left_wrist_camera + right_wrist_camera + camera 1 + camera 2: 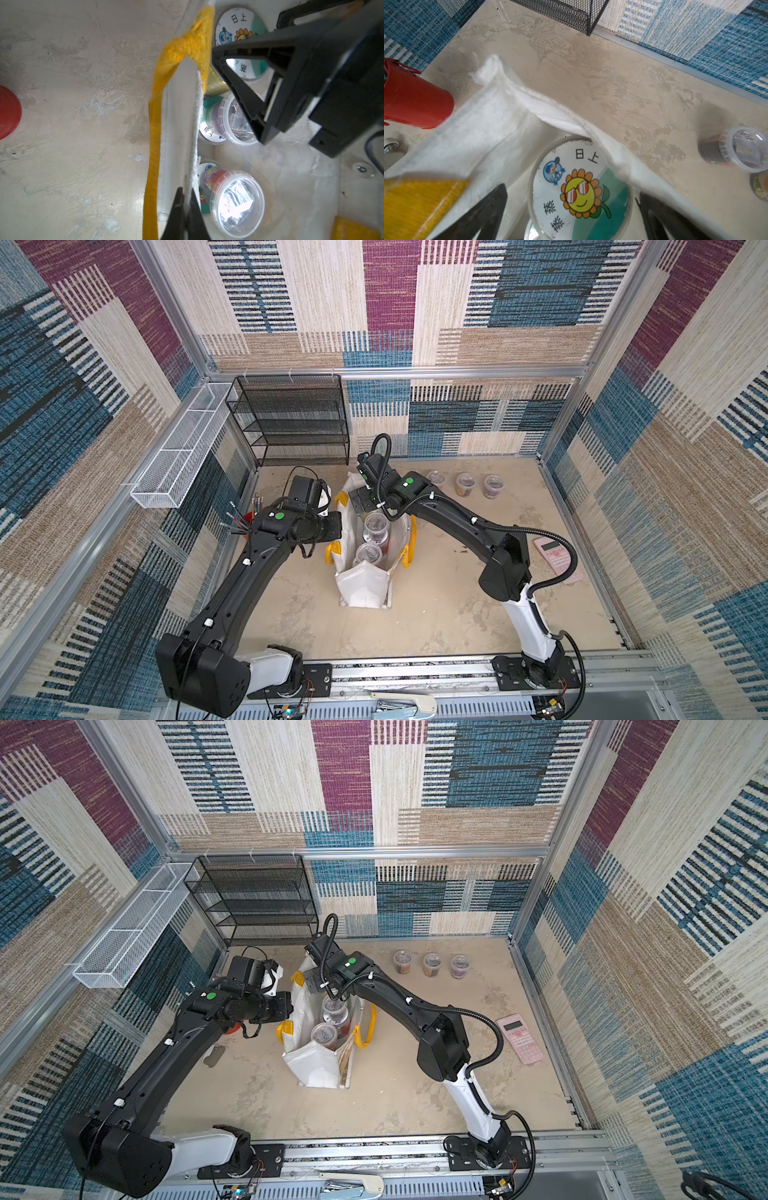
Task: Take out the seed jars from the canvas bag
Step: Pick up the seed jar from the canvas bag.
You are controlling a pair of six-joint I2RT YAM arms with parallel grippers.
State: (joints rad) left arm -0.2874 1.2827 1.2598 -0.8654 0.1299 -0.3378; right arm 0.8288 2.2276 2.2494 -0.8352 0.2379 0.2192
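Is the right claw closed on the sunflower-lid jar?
No, the right claw stands open, its fingers wide apart on either side of the sunflower-lid jar.

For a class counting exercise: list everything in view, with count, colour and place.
canvas bag: one, white with yellow handles, mid-table.
seed jars in bag: at least four showing, clear or picture lids, inside the bag.
seed jars outside: three, clear, in a row at the table's far right.
red cup: one, red, with pencils, by the left arm.
calculator: one, pink, right side of table.
mesh shelf: one, black, back wall.
mesh basket: one, white, left wall.
left tool: one, black, shut on the bag's rim.
right tool: one, black, open over a picture-lid jar.
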